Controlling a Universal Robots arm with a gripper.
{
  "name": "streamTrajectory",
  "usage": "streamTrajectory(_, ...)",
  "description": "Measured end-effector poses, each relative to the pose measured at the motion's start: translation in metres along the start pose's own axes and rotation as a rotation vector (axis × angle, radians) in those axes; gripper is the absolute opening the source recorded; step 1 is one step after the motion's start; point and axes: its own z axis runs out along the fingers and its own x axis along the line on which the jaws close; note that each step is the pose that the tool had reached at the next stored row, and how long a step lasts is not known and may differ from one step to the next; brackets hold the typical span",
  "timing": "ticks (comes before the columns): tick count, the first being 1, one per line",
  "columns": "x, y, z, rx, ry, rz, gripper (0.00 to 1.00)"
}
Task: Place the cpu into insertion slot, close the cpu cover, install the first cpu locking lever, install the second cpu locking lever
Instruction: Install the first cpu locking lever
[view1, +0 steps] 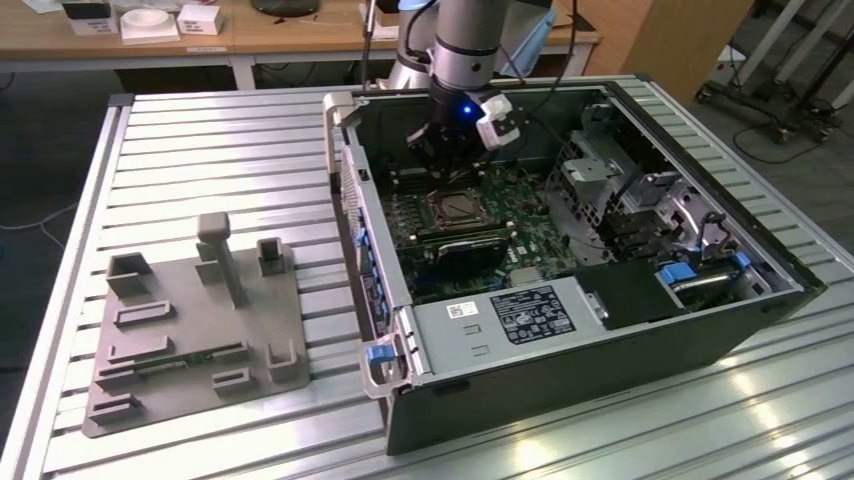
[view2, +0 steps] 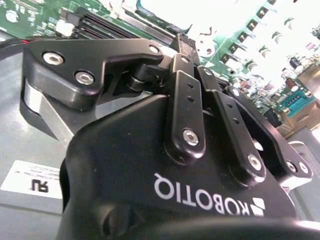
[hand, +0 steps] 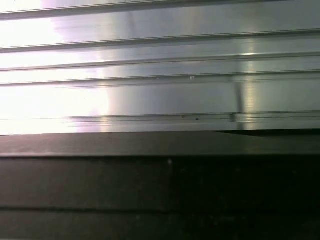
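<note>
1. A ribbed aluminium surface (view1: 200, 140) carries the work, and a wooden desk (view1: 267, 35) stands behind it.
2. Well off to the exterior view's left of the tool (view1: 443, 158), a grey moulded fixture (view1: 187, 330) lies flat on the surface, apart from the computer case (view1: 561, 390).
3. The black case lies on its side with its panel off, exposing the green circuit board (view1: 521, 200).
4. The arm (view1: 467, 40) reaches down into the case. The tool hangs close over the board, near the far case wall. It is clenched, with nothing held.
5. The insertion slot (view1: 458, 208), dark with a silver rim, lies just beside the tool, on the side toward the labelled grey box (view1: 521, 315). Whether the cpu sits in it cannot be told.
6. In the second wrist view the tool's black body stands before the board, with long black memory slots (view2: 100, 27) beyond it.
7. To the exterior view's right of the tool stands a metal drive cage (view1: 627, 200).
</note>
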Motion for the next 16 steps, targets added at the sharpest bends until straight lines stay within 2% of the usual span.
streamTrajectory(9, 0.0003, 0.004, -0.0001, -0.0002, -0.0001, -0.01, 0.11)
streamTrajectory(16, -0.0037, 0.0046, -0.0001, -0.0054, -0.0002, -0.02, 0.11)
